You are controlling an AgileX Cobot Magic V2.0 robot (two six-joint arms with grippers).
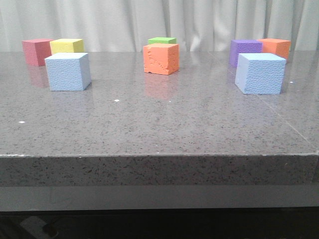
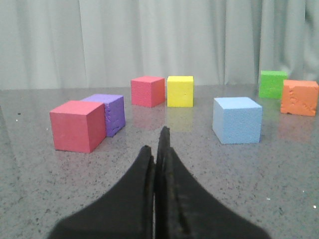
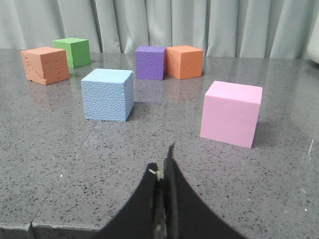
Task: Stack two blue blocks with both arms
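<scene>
The two blue blocks (image 1: 68,71) (image 1: 260,73) sat apart on the table (image 1: 159,124), each ahead of a clenched, empty tool (image 2: 158,149) (image 3: 163,167).

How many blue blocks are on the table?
2. The left blue block sits before the red and yellow cubes; the right blue block sits before the purple cube. No others show.

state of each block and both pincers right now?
left blue block: upright on the table, free, nothing stacked on it
right blue block: upright on the table, free, nothing stacked on it
chipped orange block: upright, front face gouged
pink block: upright, free
left pincer: shut, empty
right pincer: shut, empty
</scene>
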